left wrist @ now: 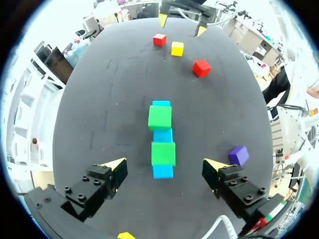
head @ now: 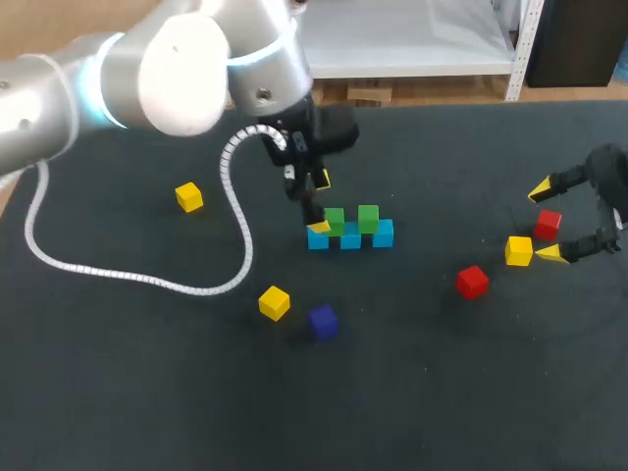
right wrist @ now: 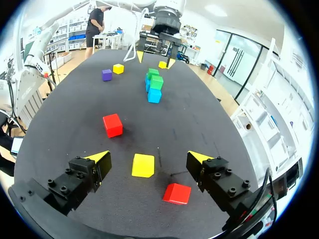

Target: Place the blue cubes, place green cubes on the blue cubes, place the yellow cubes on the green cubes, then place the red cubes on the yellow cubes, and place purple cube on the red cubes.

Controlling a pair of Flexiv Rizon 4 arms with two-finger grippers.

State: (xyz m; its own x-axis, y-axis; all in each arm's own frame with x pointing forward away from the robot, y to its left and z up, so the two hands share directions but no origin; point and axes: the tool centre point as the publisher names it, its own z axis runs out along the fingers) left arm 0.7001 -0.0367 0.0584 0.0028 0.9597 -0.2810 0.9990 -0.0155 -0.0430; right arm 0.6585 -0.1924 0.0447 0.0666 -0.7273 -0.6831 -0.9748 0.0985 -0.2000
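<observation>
Black matting covers the table (head: pixel 118 412), and the build sits near its middle: 3 blue cubes (head: pixel 350 239) lie in a row with small gaps between them, with 2 green cubes (head: pixel 335 221) resting on top, each straddling a gap. So the first 2 layers look done, and nothing yellow, red or purple is on the stack. The left gripper (left wrist: pixel 165 164) hangs directly above the row, fingers spread wide, holding no cube. 1 yellow cube (head: pixel 189 196) sits well off to the left of the stack. Another yellow cube (head: pixel 274 302) lies on the robot's side of it, just beside the purple cube (head: pixel 323 320). The 3rd yellow cube (right wrist: pixel 143 165) lies far to the right on the table, between the wide-open fingers of the right gripper (right wrist: pixel 148 158), which touches nothing. 1 red cube (right wrist: pixel 176 193) lies under that gripper, and the other red cube (right wrist: pixel 112 124) is ahead of it, toward the stack. A white coiled cable (head: pixel 137 277) trails from the left arm (head: pixel 177 59) across the table. By my reckoning the yellow layer comes next, then red, then purple, roughly 3 of 5 layers left.
</observation>
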